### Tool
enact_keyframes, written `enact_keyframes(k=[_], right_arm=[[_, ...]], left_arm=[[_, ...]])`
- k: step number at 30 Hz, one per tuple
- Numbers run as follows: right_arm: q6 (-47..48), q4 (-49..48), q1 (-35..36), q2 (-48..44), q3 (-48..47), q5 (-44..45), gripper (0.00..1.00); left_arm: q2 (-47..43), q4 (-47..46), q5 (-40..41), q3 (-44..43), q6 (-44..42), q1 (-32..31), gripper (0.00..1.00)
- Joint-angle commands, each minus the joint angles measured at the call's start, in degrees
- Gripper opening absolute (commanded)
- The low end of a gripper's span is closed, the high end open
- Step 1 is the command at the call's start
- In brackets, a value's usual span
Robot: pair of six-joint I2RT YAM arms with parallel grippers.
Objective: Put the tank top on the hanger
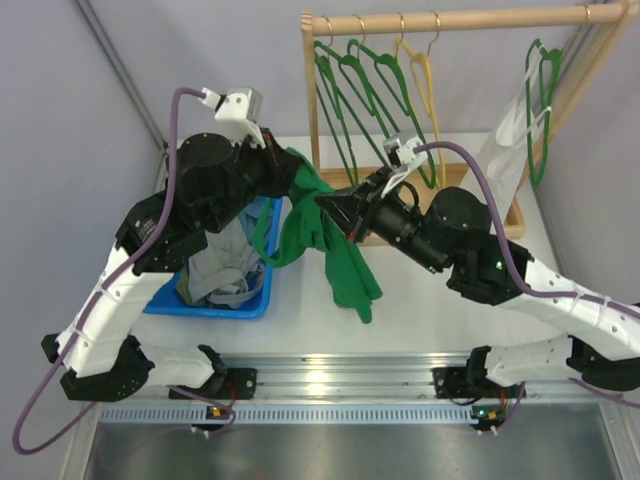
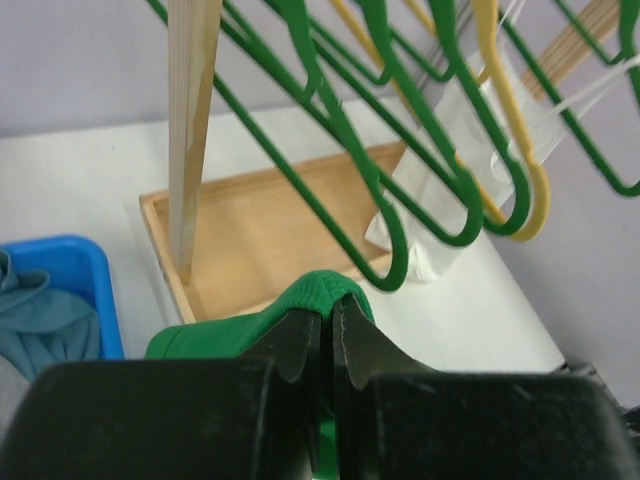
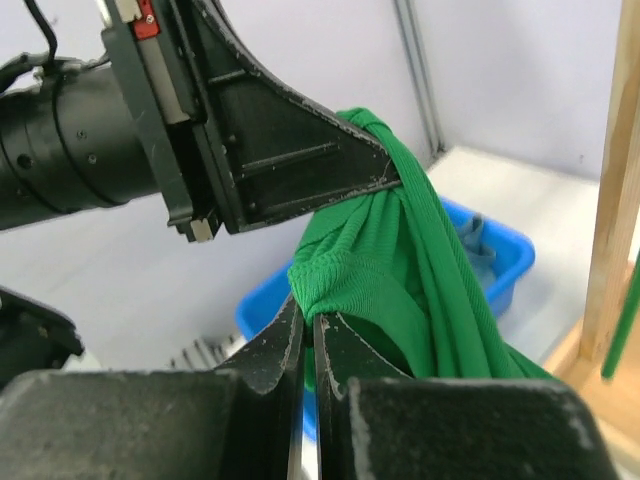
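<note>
The bright green tank top (image 1: 335, 250) hangs in the air between both arms, its lower part drooping toward the table. My left gripper (image 1: 290, 160) is shut on a fold of it (image 2: 318, 290) near the rack's left post. My right gripper (image 1: 325, 203) is shut on another bunch of the fabric (image 3: 400, 260), just below the left gripper's fingers (image 3: 330, 160). In the wrist views each pair of jaws pinches green cloth at the tips: left gripper (image 2: 328, 315), right gripper (image 3: 308, 318). The yellow hanger (image 1: 425, 85) hangs by its hook on the wooden rail, behind the grippers (image 2: 515, 130).
A blue bin (image 1: 255, 300) with grey and teal clothes (image 1: 220, 265) sits under the left arm. The wooden rack (image 1: 440, 20) carries several dark green hangers (image 1: 350, 90) and a white garment (image 1: 505, 140). Its wooden base (image 2: 260, 230) lies close behind the tank top.
</note>
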State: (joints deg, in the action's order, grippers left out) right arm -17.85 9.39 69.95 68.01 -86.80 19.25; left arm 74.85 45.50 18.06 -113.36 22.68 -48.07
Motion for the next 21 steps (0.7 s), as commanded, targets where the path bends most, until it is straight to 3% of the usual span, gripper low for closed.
enact_keyframes(k=[1,11,17,21], right_arm=[[-4.72,4.3,0.97,-5.6,2.33,-4.21,0.0],[-22.13,12.92,0.97,-24.47,34.9,-1.86,0.0],[-30.92,19.88,0.89,-30.21,47.07,2.28,0.0],[-35.93,26.98,0.89,-32.32,49.71,5.97,0.0]], left_arm=[[-5.04,-3.39,2.94,8.48,2.28,0.44,0.0],[-10.6,-13.31,-5.05,44.41,14.22,-0.09,0.01],[-5.78,-21.05,-9.54,53.5,16.35,-2.02,0.06],[-0.68,-24.13,-10.15,55.61,16.43,-3.69,0.18]])
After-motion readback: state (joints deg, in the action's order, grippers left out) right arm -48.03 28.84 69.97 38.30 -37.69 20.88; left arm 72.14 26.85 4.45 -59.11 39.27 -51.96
